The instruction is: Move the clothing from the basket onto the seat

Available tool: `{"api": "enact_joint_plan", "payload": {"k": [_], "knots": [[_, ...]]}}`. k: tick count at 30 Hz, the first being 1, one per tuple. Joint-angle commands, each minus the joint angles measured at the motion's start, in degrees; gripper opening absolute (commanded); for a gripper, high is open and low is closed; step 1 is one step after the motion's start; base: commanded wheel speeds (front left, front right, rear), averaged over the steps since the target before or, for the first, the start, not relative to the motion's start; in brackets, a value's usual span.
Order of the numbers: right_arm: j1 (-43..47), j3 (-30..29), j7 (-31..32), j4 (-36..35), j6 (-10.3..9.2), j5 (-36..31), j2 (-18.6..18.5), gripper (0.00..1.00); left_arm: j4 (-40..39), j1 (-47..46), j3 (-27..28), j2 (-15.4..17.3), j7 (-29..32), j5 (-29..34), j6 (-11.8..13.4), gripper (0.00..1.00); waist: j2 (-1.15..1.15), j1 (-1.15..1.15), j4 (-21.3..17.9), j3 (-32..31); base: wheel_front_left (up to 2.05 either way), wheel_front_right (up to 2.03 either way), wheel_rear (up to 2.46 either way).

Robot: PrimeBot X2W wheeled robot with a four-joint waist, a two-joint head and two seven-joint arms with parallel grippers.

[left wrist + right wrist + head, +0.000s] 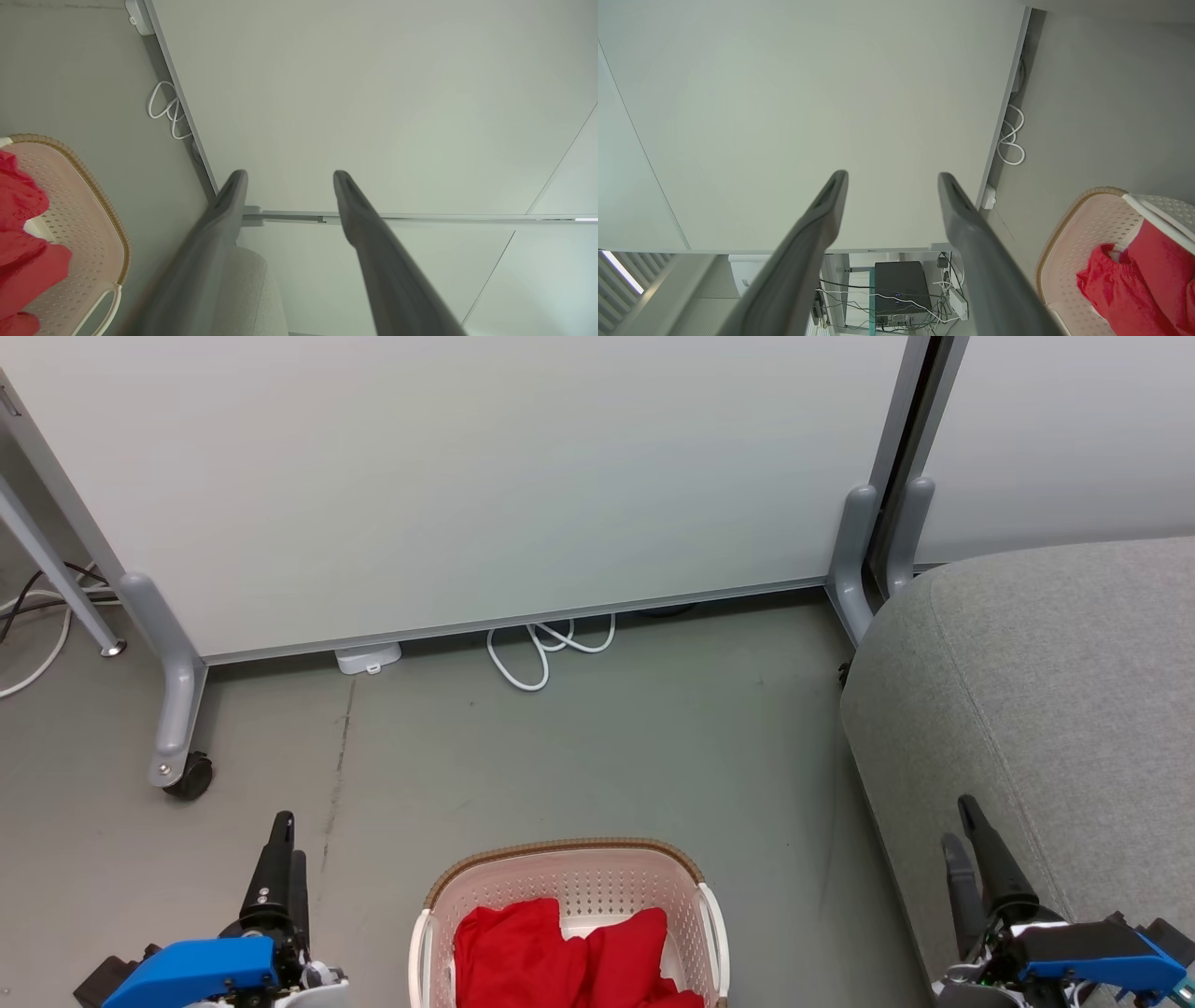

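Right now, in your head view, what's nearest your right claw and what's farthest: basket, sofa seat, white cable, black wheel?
From the right claw:
1. Grey sofa seat, right beside it.
2. Laundry basket, low down to its left.
3. White cable, looped under the panel ahead.
4. Black caster wheel, far left.

We see a grey floor point(607, 747) with a white partition panel point(467, 476) standing on it, and a grey foot point(173, 700) with a black caster point(191, 777) at the panel's left end. A white cable point(546, 649) loops out from under the panel, near a small white box point(369, 657). In the right wrist view we note a black box point(896, 287) among tangled wires.
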Motion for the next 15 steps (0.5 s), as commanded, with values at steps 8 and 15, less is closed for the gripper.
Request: {"api": "enact_joint_plan", "payload": {"k": [8, 15], "knots": [[-2.3, 1.6, -2.6, -0.8, 0.06, -7.9, -0.4, 1.00, -1.2, -2.6, -2.1, 0.5, -2.5, 7.9, 0.6, 1.00, 0.00, 0.00, 0.1, 0.1, 0.00, 0.00, 0.00], [-2.5, 1.6, -4.2, -0.8, 0.07, -15.9, -0.4, 1.00, -1.9, -2.9, -4.0, 0.5, -4.2, 14.8, 0.9, 1.00, 0.00, 0.00, 0.2, 0.1, 0.00, 0.00, 0.00]]}}
